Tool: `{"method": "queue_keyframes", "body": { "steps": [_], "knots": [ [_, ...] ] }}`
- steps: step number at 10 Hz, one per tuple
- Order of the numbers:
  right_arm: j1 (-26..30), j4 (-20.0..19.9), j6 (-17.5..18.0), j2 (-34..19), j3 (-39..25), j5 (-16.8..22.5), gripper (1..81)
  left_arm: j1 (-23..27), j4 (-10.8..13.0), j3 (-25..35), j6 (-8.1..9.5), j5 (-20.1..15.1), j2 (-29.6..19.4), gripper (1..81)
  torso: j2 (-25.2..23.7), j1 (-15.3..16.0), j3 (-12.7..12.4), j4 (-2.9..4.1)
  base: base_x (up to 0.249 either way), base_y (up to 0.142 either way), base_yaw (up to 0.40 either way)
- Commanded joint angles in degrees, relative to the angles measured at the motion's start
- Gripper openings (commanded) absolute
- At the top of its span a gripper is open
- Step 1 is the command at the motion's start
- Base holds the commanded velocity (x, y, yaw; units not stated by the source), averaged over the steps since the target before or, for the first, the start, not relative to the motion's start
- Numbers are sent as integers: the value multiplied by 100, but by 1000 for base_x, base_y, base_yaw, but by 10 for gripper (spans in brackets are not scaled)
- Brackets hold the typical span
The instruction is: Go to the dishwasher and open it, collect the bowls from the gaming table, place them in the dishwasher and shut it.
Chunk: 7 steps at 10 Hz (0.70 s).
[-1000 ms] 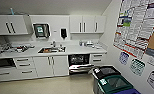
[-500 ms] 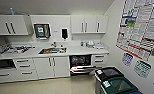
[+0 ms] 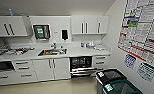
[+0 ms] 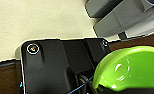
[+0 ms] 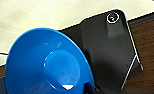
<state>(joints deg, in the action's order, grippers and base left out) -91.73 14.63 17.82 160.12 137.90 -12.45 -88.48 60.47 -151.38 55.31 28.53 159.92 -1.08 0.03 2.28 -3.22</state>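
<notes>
Left pincer holds the green bowl [image 4: 129, 68], right the blue bowl [image 5: 46, 62] (dishwasher [image 3: 80, 65] open).

The green bowl [image 4: 128, 70] is cut off at the left wrist picture's edges; the blue bowl [image 5: 46, 62] likewise in the right wrist view. Neither arm's jaws can be made out. Inside the open dishwasher [image 3: 80, 65], at about 1 o'clock ahead, the racks blur into darkness.

Lime green bowl [image 4: 128, 67], bright blue bowl [image 5: 46, 63], white cabinets [image 3: 49, 68]
</notes>
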Motion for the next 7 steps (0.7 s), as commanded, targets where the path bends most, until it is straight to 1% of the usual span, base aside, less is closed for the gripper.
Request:
{"method": "queue_keyframes", "body": {
  "steps": [1, 7],
  "knots": [
    [203, 128, -16, -39, -71, 199, 10, 256, 44, -41, -3, -84, -188, 10, 0, 0, 0, 0, 136, 0, 0],
    [203, 128, -16, -39, -71, 199, 10, 256, 44, -41, -3, -84, -188, 10, 2, 5, 2, 0, 132, 0, 0]
  ]
}}
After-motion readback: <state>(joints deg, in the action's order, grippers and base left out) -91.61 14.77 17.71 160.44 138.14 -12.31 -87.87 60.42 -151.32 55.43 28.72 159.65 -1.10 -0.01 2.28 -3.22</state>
